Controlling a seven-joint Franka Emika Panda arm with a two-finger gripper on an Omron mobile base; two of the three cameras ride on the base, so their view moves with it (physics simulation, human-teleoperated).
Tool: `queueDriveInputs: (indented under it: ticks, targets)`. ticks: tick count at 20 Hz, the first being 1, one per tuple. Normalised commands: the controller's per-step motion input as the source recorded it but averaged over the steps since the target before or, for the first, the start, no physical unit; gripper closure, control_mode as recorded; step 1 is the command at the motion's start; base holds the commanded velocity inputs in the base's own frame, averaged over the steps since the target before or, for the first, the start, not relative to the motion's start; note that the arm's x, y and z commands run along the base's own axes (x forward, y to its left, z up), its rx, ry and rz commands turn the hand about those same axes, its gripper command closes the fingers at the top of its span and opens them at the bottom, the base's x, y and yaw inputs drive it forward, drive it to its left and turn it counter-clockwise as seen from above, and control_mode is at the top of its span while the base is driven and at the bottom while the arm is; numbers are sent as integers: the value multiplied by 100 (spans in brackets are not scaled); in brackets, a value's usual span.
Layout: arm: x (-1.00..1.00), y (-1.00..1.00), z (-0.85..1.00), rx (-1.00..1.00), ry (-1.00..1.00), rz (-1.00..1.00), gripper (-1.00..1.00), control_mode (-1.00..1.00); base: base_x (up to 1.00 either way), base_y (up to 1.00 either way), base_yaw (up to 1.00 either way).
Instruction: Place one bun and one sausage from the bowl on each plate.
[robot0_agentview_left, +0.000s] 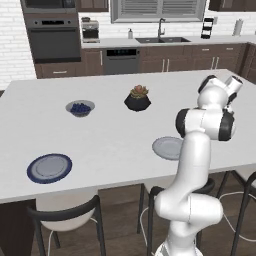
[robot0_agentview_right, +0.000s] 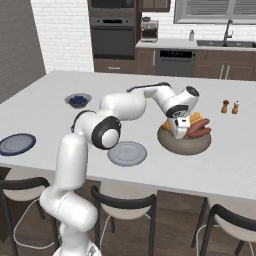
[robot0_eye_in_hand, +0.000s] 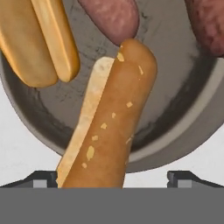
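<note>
The wide grey bowl (robot0_agentview_right: 185, 143) stands on the counter to the right of the light grey plate (robot0_agentview_right: 127, 153). My gripper (robot0_agentview_right: 181, 129) hangs low over the bowl's near side, open. In the hand view a seeded bun (robot0_eye_in_hand: 109, 122) leans over the bowl's rim (robot0_eye_in_hand: 175, 92), lying between my spread fingertips (robot0_eye_in_hand: 41, 178) with a gap only on the right. A second bun (robot0_eye_in_hand: 39, 39) and two sausages (robot0_eye_in_hand: 113, 17) (robot0_eye_in_hand: 208, 22) lie deeper in the bowl. The blue-rimmed plate (robot0_agentview_left: 49, 168) sits far left near the counter's front edge, and the light grey plate (robot0_agentview_left: 167, 148) is partly behind my arm.
A small bowl of blue berries (robot0_agentview_left: 80, 108) and a black pot with a succulent (robot0_agentview_left: 137, 100) stand mid-counter. Two shakers (robot0_agentview_right: 230, 106) stand behind the bowl on the right. Stools (robot0_agentview_left: 65, 215) line the counter's front edge.
</note>
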Motion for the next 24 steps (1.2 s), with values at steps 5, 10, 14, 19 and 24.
queueDriveInputs:
  ticks: [5,10,14,19,24]
  targets:
    - [21,0,-22,0,3,0,-100,-100,0,0,0]
    - [3,0,-19,0,3,0,100,-100,0,0,0]
    - [0,2,0,0,0,0,100,-100,0,0,0]
    - [-22,3,47,0,0,0,100,-100,0,0,0]
    - [-61,2,98,0,0,0,100,-100,0,0,0]
